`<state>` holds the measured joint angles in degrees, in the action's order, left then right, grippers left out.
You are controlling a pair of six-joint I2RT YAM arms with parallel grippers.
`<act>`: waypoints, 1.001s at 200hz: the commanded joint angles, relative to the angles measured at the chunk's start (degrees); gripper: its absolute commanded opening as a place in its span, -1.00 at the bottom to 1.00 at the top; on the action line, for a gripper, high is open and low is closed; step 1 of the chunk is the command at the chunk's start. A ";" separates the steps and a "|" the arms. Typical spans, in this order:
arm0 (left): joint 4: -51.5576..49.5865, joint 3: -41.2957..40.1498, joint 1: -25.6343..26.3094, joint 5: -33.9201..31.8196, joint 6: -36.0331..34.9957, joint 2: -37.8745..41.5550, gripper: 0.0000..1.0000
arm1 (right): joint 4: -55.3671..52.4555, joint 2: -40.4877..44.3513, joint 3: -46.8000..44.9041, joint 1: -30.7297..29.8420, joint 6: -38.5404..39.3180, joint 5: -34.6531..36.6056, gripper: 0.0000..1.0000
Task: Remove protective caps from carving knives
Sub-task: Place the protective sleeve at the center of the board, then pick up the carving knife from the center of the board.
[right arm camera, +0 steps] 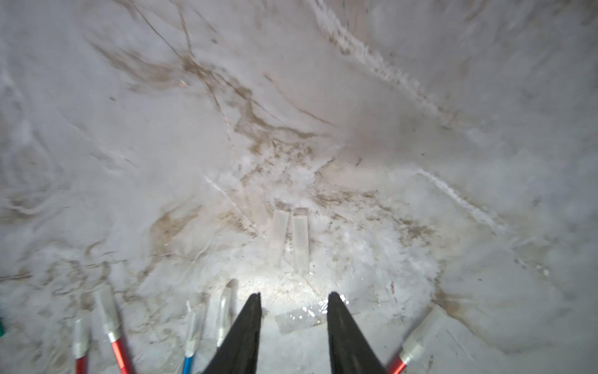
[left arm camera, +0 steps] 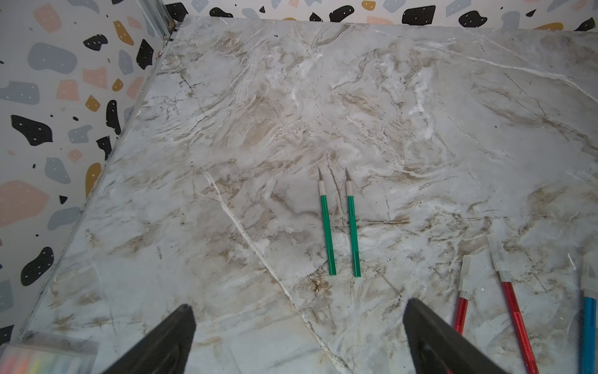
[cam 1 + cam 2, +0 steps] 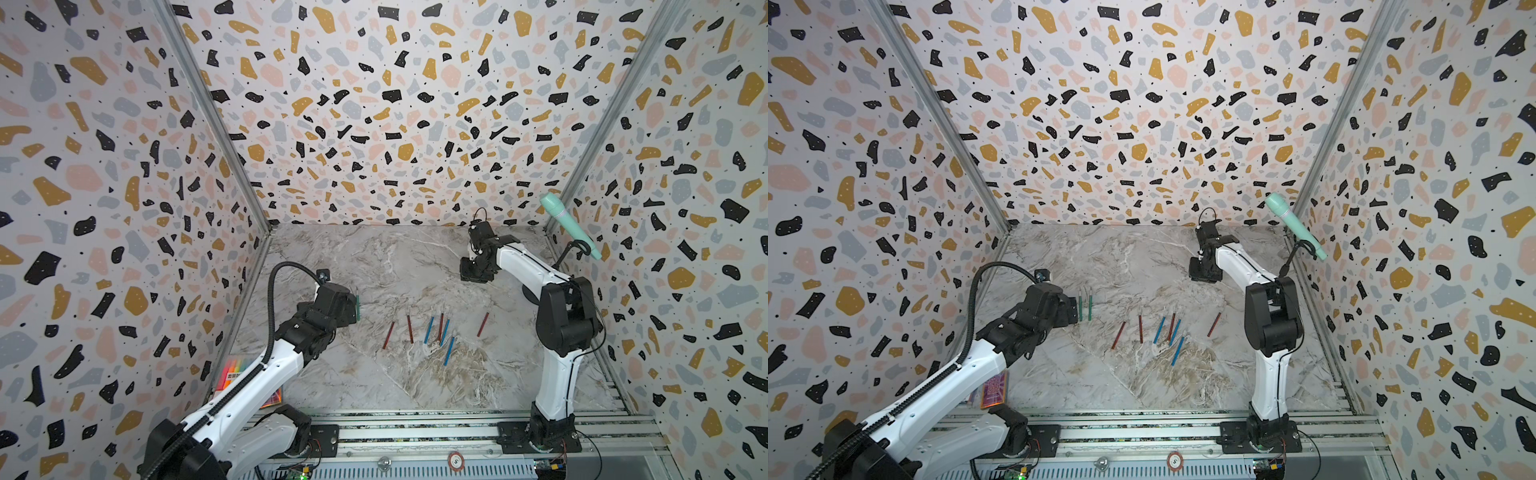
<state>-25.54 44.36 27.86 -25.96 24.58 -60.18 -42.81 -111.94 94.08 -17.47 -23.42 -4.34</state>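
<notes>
A broad open stretch is left on the table [image 3: 365, 257] along its far edge and toward the far left corner. The middle, toward the front edge, is barred by a loose row of red and blue knives [image 3: 428, 330], some touching. Two green knives [image 2: 326, 233] are laid side by side near the left edge. Toward the far right the surface is strewn with clear caps [image 1: 279, 238]; the far right corner is overhung by a microphone [image 3: 571, 226], and the front left corner is taken by a pen pack [image 3: 239, 370].

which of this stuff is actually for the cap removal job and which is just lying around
For the job: green knives, red knives, blue knives, loose clear caps.
Lying about: rainbow pen pack, mint microphone.
</notes>
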 commanded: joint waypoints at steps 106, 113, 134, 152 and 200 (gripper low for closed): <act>-1.45 4.12 13.44 7.09 3.43 -16.69 0.99 | 7.64 47.66 -34.39 -11.79 -2.60 2.14 0.75; -1.10 4.22 14.03 7.34 4.14 -17.92 0.99 | 7.20 49.46 -35.61 -12.74 -3.28 2.28 0.84; 0.04 5.08 16.11 7.92 5.74 -21.89 0.99 | 5.73 55.09 -39.34 -15.07 -4.37 2.50 0.98; -0.06 7.00 18.20 6.47 6.54 -26.19 0.99 | 4.07 59.72 -41.94 -15.91 -4.84 3.10 0.98; 0.07 10.42 20.01 3.86 8.03 -34.21 0.90 | 2.70 68.10 -45.48 -17.52 -3.83 2.82 0.97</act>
<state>-25.93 53.17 47.48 -19.99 31.14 -92.62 -39.00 -46.28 49.08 -33.47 -27.24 -1.63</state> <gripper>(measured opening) 0.960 0.989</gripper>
